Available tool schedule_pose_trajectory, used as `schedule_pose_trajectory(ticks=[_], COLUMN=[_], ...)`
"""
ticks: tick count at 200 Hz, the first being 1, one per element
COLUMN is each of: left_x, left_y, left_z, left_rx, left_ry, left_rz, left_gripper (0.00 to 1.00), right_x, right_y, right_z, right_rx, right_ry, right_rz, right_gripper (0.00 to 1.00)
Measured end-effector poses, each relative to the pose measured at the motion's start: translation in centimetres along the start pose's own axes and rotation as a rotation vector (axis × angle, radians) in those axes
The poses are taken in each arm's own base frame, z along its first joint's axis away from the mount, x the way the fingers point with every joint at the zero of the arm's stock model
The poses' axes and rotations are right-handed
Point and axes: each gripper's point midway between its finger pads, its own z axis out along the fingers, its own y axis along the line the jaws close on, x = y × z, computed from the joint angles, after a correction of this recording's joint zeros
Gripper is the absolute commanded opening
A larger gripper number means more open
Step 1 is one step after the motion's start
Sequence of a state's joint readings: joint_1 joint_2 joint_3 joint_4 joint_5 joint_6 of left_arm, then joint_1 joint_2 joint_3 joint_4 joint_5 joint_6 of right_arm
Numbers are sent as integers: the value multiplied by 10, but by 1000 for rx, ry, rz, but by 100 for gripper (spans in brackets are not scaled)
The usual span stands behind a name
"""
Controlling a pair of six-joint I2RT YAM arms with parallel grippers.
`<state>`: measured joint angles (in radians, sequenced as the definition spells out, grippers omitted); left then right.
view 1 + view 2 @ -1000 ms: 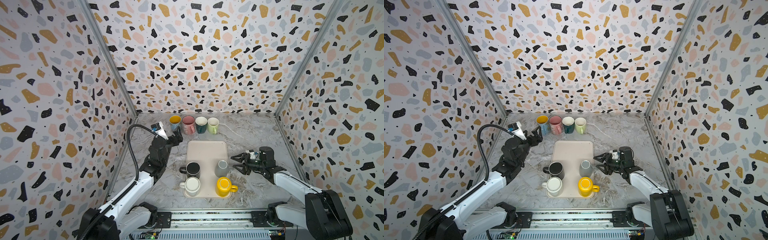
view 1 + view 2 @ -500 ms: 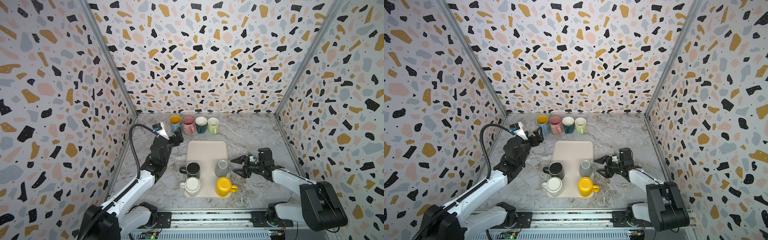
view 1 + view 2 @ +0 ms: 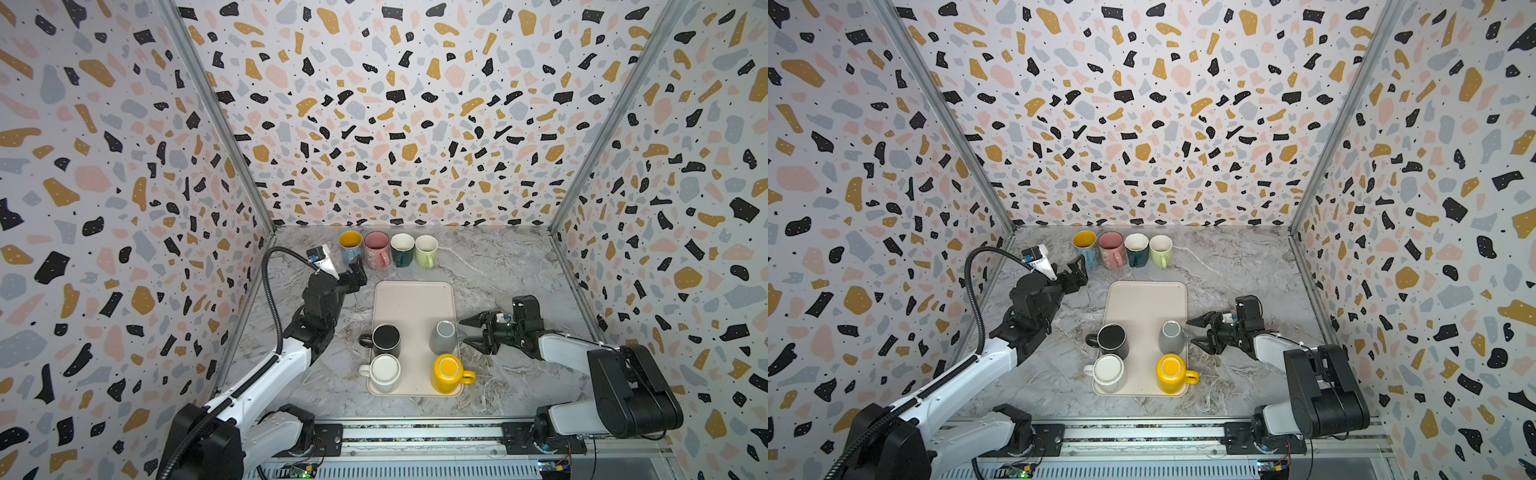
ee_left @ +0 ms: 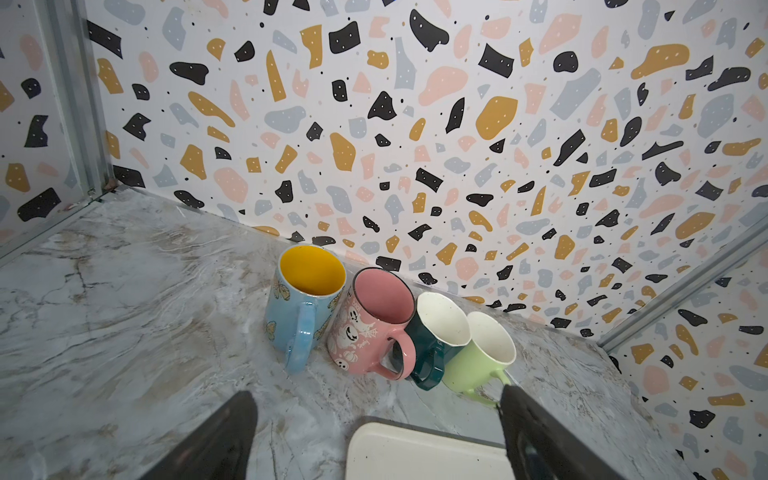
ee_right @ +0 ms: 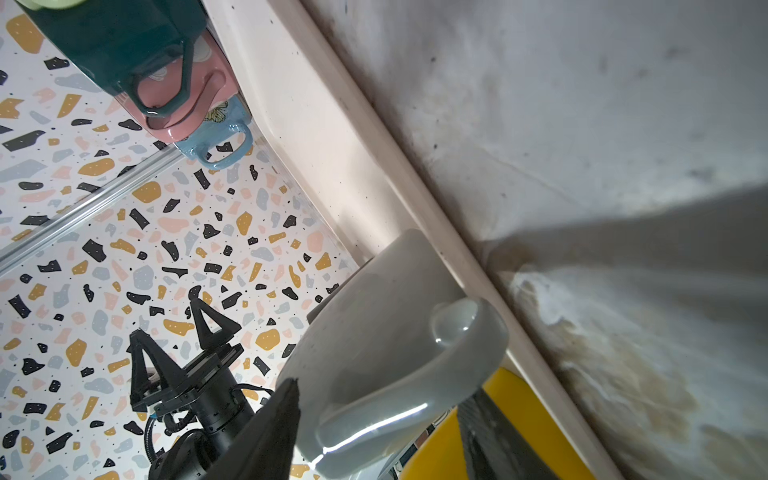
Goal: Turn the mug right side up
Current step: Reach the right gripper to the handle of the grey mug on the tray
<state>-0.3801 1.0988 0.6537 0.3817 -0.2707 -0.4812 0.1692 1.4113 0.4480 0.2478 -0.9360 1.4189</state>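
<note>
A grey mug point(image 3: 444, 336) point(image 3: 1171, 337) stands bottom up on the right side of the beige tray point(image 3: 413, 299) point(image 3: 1146, 299), its handle pointing right. My right gripper point(image 3: 464, 331) point(image 3: 1191, 331) is open, low over the table just right of it. In the right wrist view the mug point(image 5: 374, 316) fills the middle, and its handle lies between the two spread fingers of the gripper point(image 5: 380, 395). My left gripper point(image 3: 357, 270) point(image 3: 1079, 266) point(image 4: 374, 395) is open and empty, hanging past the tray's far left corner.
A black mug point(image 3: 386, 338), a white mug point(image 3: 384, 370) and a yellow mug point(image 3: 448, 372) share the tray's near half. Along the back wall stand upright blue point(image 3: 350, 245), pink point(image 3: 376, 249), dark green point(image 3: 402, 249) and light green point(image 3: 426, 249) mugs. Patterned walls close in three sides.
My right gripper has come down a little beside the grey mug and its arm has sunk lower. The left arm has hardly moved.
</note>
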Motion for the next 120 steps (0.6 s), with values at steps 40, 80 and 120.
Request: schedule_pose_trajectory(ticks=[40,80,120], left_x=[1,3,4], left_y=[1,3,4], left_z=[1,3,3], left_rx=[-3,-9,-11], left_ry=[2,8,10], left_rz=[0,3,3], left_gripper=[92,93,93], right_x=[-2,-5,-5], right_y=[0,2,5], right_z=[2,3,4], right_rx=[-3,-11,-21], right_ry=[-2,-7,-7], right_rz=[10,10,11], right_gripper=[53,50,50])
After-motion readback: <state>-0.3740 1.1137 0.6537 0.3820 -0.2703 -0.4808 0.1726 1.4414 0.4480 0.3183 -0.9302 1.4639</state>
